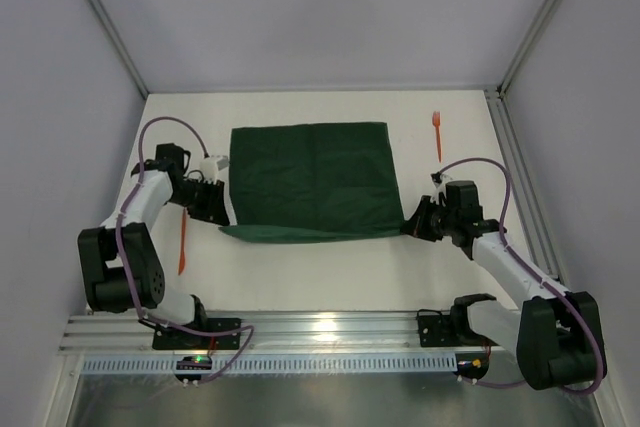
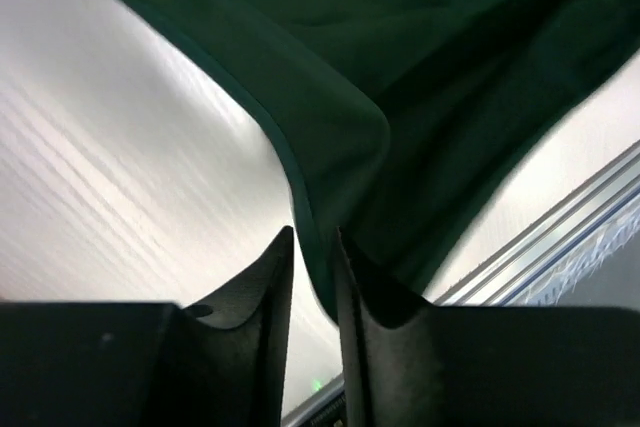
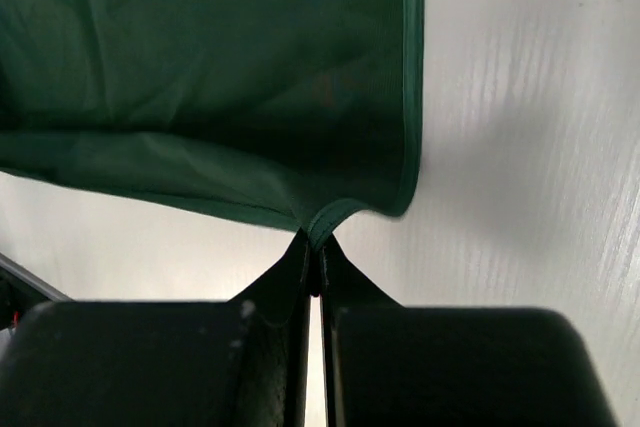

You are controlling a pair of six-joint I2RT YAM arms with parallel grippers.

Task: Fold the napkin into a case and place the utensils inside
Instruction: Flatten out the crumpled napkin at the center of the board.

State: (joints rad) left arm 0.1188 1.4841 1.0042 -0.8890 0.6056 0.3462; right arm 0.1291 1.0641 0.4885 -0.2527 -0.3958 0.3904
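The white table (image 1: 300, 282) takes up most of what I can see. The dark green napkin (image 1: 310, 172) lies spread across its middle, stretched between the two grippers. The cloth's near edge shows as a paler strip running from one gripper to the other.

The right gripper (image 1: 410, 223) sits at the napkin's near right corner. In its wrist camera the jaws are pressed together on that corner (image 3: 315, 240), and the cloth fans away from the fingertips, up and to the left. The hemmed side edge runs straight out ahead of the fingertips.

The left gripper (image 1: 218, 209) is at the opposite near corner. Its jaws stand only a narrow way apart (image 2: 313, 239). The napkin's hem drops into that gap, close against the right-hand finger (image 2: 372, 297), and a sliver of table shows beside the other finger (image 2: 258, 292). The rest of the cloth spreads up and to the right of the tips.

The orange fork (image 1: 437, 133) lies on the table beyond the right gripper, clear of the napkin's far right corner. The second orange utensil (image 1: 182, 243) lies nearer the table's front edge than the left gripper, close beside that arm and off the cloth.
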